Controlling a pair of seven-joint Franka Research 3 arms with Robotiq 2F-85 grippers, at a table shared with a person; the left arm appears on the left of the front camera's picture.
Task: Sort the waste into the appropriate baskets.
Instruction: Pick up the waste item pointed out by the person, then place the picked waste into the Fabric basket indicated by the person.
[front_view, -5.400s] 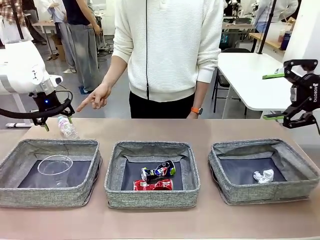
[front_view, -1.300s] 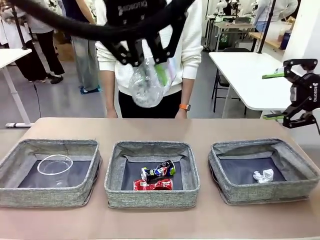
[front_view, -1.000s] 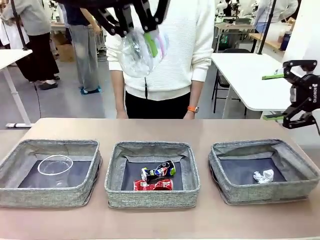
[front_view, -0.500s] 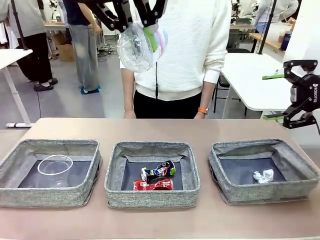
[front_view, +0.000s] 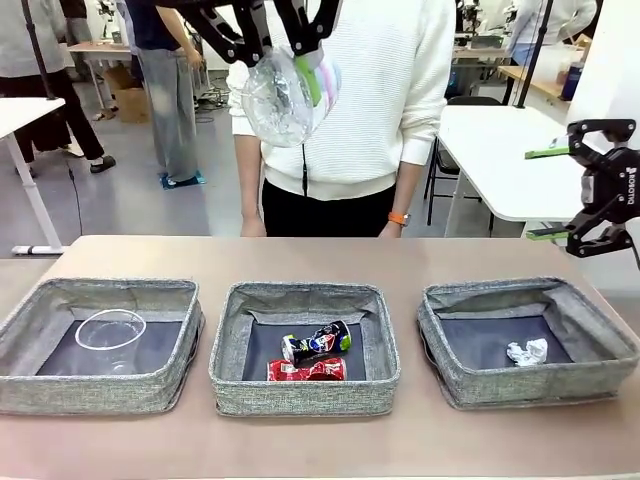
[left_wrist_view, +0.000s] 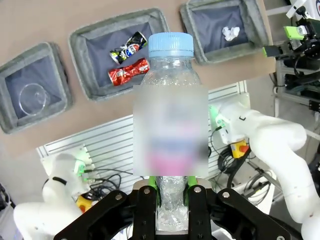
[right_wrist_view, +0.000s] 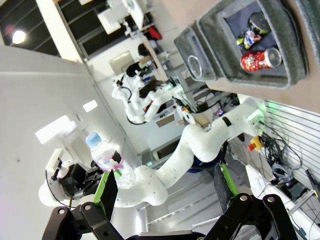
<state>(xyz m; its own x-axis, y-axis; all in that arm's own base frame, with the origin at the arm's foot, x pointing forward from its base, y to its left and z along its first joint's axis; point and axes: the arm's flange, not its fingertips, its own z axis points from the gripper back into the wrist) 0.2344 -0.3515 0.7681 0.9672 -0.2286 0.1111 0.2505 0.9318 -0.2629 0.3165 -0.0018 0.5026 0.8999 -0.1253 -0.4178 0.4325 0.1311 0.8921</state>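
Note:
My left gripper (front_view: 283, 48) is high above the table's far side, shut on the clear plastic bottle (front_view: 284, 96). In the left wrist view the bottle (left_wrist_view: 171, 90) stands between the green pads, blue cap away from me. Three grey baskets line the near side. The left basket (front_view: 100, 396) holds a clear cup (front_view: 110, 330). The middle basket (front_view: 300, 398) holds a dark printed can (front_view: 317, 342) and a crushed red can (front_view: 305, 370). The right basket (front_view: 540, 386) holds a white paper ball (front_view: 527, 351). My right gripper (front_view: 548, 192) hangs open beyond the table's right edge.
A person in a white sweater (front_view: 350, 100) stands at the far edge behind the middle basket, hands down by the table. A white table (front_view: 490, 150) stands behind on the right. Bare brown tabletop (front_view: 320, 255) runs between the baskets and the person.
The bottle, on the table behind the left basket several seconds ago, is now held high. Over the last second it drifted slightly right. The right gripper has not moved.

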